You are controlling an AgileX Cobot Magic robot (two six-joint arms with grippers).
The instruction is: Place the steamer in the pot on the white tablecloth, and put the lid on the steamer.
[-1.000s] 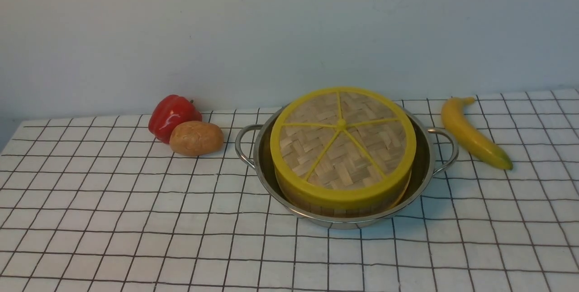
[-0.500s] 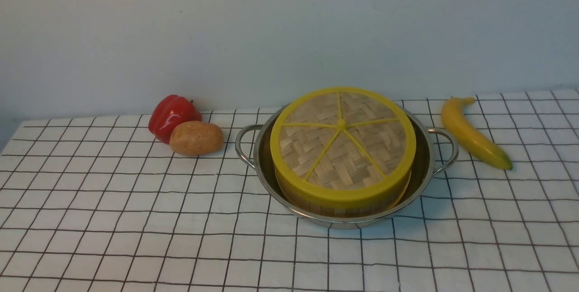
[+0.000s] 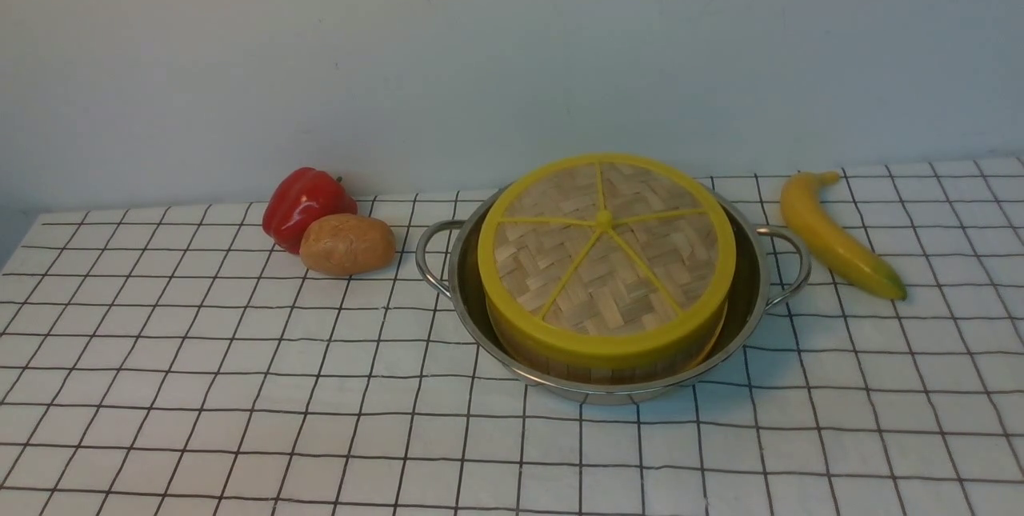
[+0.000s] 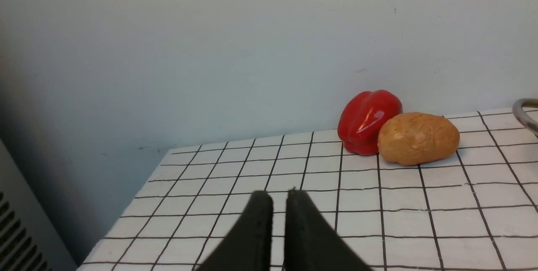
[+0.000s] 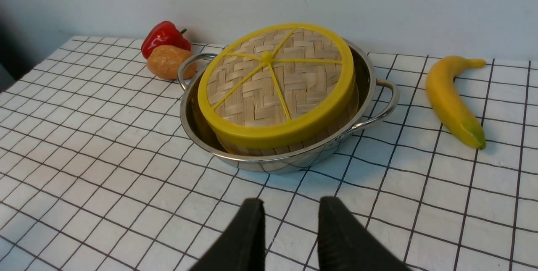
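Three vegetables and fruit share the white tablecloth (image 3: 240,388) with the pot (image 3: 752,292) in the front view: a red pepper (image 3: 304,204) and a potato (image 3: 347,244) touching each other by one wire handle, a banana (image 3: 836,236) past the other handle. The steamer (image 3: 560,360) sits inside the pot with the lid (image 3: 604,256) resting flat on top; neither arm shows here. From the left wrist, the left gripper (image 4: 274,197) hangs above the cloth with its jaws nearly together, only a thin slit between them, nothing held; pepper (image 4: 367,119) and potato (image 4: 418,138) lie well ahead of the tips and off to one side, with a sliver of pot handle (image 4: 523,113) beyond. From the right wrist, the right gripper (image 5: 290,210) has its jaws parted and empty, and the pot (image 5: 193,119), steamer (image 5: 252,150) and lid (image 5: 273,82) sit straight ahead of the tips, near but apart from them, the banana (image 5: 449,98) farther off to the side.
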